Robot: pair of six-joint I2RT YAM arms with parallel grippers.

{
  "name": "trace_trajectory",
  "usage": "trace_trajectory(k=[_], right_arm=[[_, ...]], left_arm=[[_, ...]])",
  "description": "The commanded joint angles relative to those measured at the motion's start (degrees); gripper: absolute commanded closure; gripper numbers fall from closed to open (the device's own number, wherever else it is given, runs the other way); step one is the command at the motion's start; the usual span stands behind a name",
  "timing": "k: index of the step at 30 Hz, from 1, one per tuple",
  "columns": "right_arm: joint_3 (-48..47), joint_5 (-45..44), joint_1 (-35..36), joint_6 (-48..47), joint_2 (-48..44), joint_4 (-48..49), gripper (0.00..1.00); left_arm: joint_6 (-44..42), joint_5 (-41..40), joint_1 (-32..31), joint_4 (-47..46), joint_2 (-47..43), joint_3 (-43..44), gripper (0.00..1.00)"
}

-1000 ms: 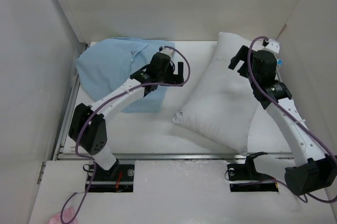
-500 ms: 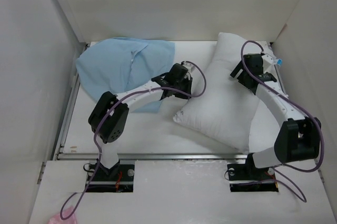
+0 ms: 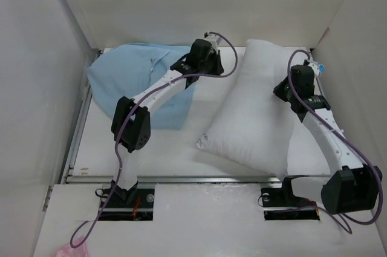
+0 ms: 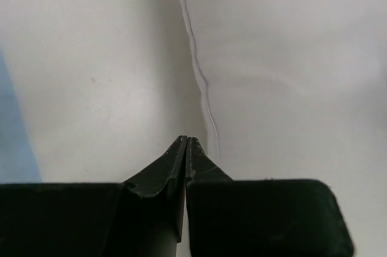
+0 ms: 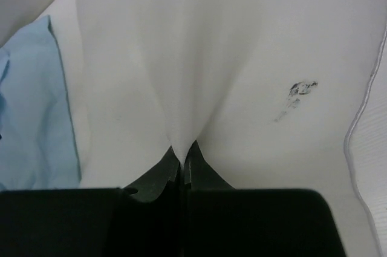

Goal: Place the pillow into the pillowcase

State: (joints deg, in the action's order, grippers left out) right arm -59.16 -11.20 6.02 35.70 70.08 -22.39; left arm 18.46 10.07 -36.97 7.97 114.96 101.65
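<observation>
The plump white pillow (image 3: 254,118) lies slanted on the right half of the table. The light-blue pillowcase (image 3: 130,81) is crumpled at the far left. My right gripper (image 3: 282,91) is at the pillow's right side, shut on a pinched fold of pillow fabric (image 5: 182,147). My left gripper (image 3: 214,68) hangs over the gap between pillowcase and pillow, shut with nothing between its fingers (image 4: 186,140). The left wrist view shows the pillow's seamed edge (image 4: 290,57) to the right and a strip of pillowcase (image 4: 15,142) at the left edge. In the right wrist view the pillowcase (image 5: 33,106) shows at left.
White walls enclose the white table (image 3: 163,148) on the left, back and right. A dark smudge (image 5: 296,91) marks the pillow. A pink scrap (image 3: 71,250) lies off the table at the near left corner.
Both grippers went from open to shut. The left one closed empty and swung toward the back by the pillowcase. The right one closed on pillow fabric, and the pillow shifted slightly.
</observation>
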Motion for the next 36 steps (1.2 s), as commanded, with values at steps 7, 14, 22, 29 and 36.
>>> trace_trajectory(k=[7, 14, 22, 29, 36], right_arm=[[-26.87, -5.48, 1.54, 13.5, 0.74, 2.7, 1.0], [-33.39, -19.82, 8.21, 23.71, 6.98, 5.24, 1.0], [-22.78, -22.54, 16.2, 26.54, 7.53, 5.94, 0.72], [-24.42, -27.02, 21.05, 10.38, 8.4, 2.62, 0.0], [-37.86, -20.27, 10.87, -2.03, 24.2, -4.75, 0.0]], left_arm=[[-0.26, -6.01, 6.03, 1.52, -7.09, 6.29, 1.0], [0.96, -14.71, 6.03, 1.0, -21.58, -8.44, 0.49], [4.39, -18.94, 6.03, 3.81, -29.79, -19.99, 0.08], [6.76, -17.37, 3.49, 7.67, -30.32, -27.2, 0.0], [10.45, -13.59, 1.03, 7.68, -27.69, -33.87, 0.0]])
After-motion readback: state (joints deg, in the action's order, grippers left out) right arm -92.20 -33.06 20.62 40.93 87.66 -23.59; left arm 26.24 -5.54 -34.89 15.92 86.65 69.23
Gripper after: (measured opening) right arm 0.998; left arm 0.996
